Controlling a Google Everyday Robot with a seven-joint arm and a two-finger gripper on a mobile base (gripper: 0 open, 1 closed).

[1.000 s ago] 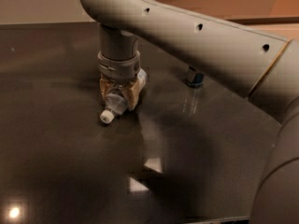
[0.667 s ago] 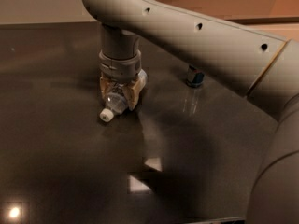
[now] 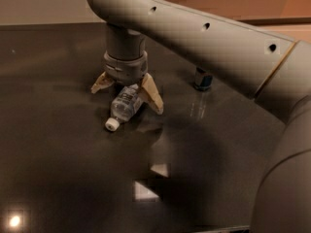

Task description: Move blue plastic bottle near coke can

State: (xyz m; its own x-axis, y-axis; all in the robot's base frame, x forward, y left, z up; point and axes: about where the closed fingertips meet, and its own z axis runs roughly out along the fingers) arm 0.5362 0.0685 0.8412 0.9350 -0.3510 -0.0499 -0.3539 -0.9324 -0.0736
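The dark table (image 3: 58,149) is carrying the blue plastic bottle (image 3: 124,107) lying flat and a blue can (image 3: 203,79) standing, the spread gripper (image 3: 126,99) straddling the bottle

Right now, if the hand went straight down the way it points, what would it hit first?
Most likely the blue plastic bottle, lying on its side between the spread fingers of the hand, then the dark table. Depth is unclear.

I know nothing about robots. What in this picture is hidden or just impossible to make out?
Coke can: nowhere in the camera view; perhaps behind the arm or past an edge.
Dark blue can: top hidden by the arm.
Blue plastic bottle: base covered by the gripper, which hovers over it, fingers open at either side; label print blurred.
Table: right side covered by the arm.
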